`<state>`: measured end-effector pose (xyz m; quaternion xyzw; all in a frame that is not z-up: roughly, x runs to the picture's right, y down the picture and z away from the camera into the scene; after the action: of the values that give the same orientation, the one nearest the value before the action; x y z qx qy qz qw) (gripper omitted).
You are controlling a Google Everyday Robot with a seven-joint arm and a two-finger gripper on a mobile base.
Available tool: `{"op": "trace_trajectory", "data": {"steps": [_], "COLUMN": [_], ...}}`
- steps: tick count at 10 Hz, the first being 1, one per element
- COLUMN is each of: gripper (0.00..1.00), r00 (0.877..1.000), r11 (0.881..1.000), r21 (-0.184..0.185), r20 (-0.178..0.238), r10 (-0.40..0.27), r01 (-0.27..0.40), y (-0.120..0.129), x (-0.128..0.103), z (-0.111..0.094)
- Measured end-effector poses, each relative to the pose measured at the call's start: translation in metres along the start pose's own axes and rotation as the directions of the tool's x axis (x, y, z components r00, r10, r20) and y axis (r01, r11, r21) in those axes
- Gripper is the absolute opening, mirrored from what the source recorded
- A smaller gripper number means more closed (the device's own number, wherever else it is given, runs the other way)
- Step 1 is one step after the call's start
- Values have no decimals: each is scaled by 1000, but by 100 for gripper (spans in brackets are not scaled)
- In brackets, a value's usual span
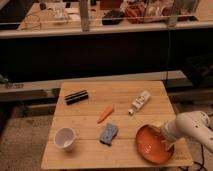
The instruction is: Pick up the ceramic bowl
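The ceramic bowl (151,145) is a wide, shallow, glossy orange-red dish at the front right of the wooden table (90,112). My gripper (164,139) comes in from the right on a white arm (192,126) and sits at the bowl's right rim, over its inner edge. The bowl rests on the table.
A white cup (65,138) lies at the front left. A blue sponge (108,133) and an orange carrot (105,114) are in the middle. A black box (76,97) is at the back left, a white bottle (139,102) at the back right. A dark counter stands beyond the table.
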<state>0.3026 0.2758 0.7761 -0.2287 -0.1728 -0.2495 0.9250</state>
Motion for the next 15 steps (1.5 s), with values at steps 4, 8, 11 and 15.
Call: {"op": "trace_trajectory", "data": {"steps": [4,8,11,15], "gripper": [80,80,80,80], "r00": [999,995,998,1000], "r11": [1000,998,999,1000], "r21": [-18,-58,-39,10], "r20": [-51,-97,-66,3], "r10": [-13,-35,-14,2], "r01": [12,29,12,-2], "y": [-21,-46,-16,45], "x": [-8,-21,-10,18], "z": [-55,-124,-135,-117]}}
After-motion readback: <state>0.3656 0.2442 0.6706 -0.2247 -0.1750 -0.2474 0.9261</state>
